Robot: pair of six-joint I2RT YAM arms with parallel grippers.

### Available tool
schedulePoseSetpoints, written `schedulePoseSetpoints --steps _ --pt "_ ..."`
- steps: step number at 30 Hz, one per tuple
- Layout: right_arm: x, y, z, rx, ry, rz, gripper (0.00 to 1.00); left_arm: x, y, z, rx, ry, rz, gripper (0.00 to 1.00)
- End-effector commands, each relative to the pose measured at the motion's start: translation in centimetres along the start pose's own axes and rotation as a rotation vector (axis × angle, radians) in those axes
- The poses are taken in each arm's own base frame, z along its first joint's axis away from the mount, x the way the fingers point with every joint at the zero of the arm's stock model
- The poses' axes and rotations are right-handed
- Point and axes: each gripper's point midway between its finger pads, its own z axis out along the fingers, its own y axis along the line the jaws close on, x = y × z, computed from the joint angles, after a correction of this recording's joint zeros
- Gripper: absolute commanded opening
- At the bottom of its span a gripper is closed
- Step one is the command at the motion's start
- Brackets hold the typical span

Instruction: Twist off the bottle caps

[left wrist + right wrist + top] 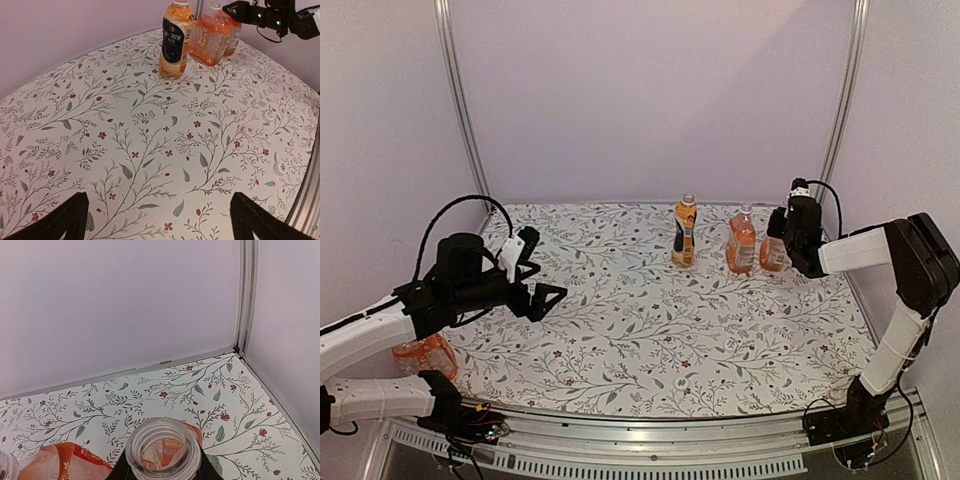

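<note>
Left end effector (160, 222) spread wide, empty; right end effector (162, 475) seemingly clamped on the uncapped bottle (162, 452)

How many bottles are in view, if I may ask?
4: tall bottle, middle bottle and gripped bottle stand far right; fourth bottle near left, partly under the left arm.

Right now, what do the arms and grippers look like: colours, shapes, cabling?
Both arms have white link shells and black joint housings: left arm, right arm. The left gripper and right gripper are black, each with two tapered fingers; a white block sits behind the left one. A black cable loops over the left wrist, another over the right. Small green lights glow on the right gripper.
</note>
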Motion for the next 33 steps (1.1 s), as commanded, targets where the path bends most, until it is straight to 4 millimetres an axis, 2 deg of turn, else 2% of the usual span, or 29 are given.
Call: schedulePoseSetpoints --steps 1,5,8,10,12,13,20,22,24,28,30,33 --pt "1.4 -1.3 -0.2 0.093 0.051 -0.019 0.02 -1.8 0.4 -0.4 -0.014 -0.049 0.007 1.0" --pt "2.6 -1.3 -0.4 0.103 0.079 -0.037 0.07 -1.9 0.5 -0.3 -0.017 -0.057 0.012 1.0" --pt "3.0 -1.4 -0.5 0.101 0.086 -0.03 0.16 -1.8 0.4 -0.2 -0.013 -0.054 0.009 1.0" --pt "2.9 -1.3 -0.5 0.099 0.084 -0.027 0.29 -1.7 0.4 -0.2 -0.011 -0.051 0.007 1.0" --pt "2.5 -1.0 -0.5 0.082 0.081 -0.022 0.51 -1.7 0.3 -0.2 -0.007 -0.053 0.006 1.0" --pt "2.4 -0.8 -0.5 0.073 0.08 -0.024 0.57 -1.7 0.3 -0.2 -0.003 -0.054 0.007 1.0" --pt "0.6 -0.5 -1.0 0.06 0.064 -0.008 0.74 -1.9 -0.3 -0.3 0.03 -0.055 -0.001 1.0" --pt "-0.1 -0.4 -1.3 0.057 0.059 -0.004 0.83 -2.0 -0.4 -0.3 0.034 -0.057 0.003 1.0" --pt "-0.7 -0.2 -1.5 0.046 0.062 -0.005 0.97 -2.1 -0.6 -0.2 0.045 -0.059 0.004 1.0" --pt "-2.5 0.5 -2.3 0.02 0.105 -0.017 0.99 -2.3 -0.9 -0.2 0.063 -0.06 -0.002 1.0" --pt "-2.9 0.2 -3.3 0.028 0.169 -0.025 0.99 -2.6 -0.8 -0.3 0.057 -0.058 -0.003 1.0" --pt "-4.5 -0.3 -5.3 0.027 0.202 -0.012 0.99 -3.0 -0.8 -0.3 0.056 -0.054 0.007 0.99"
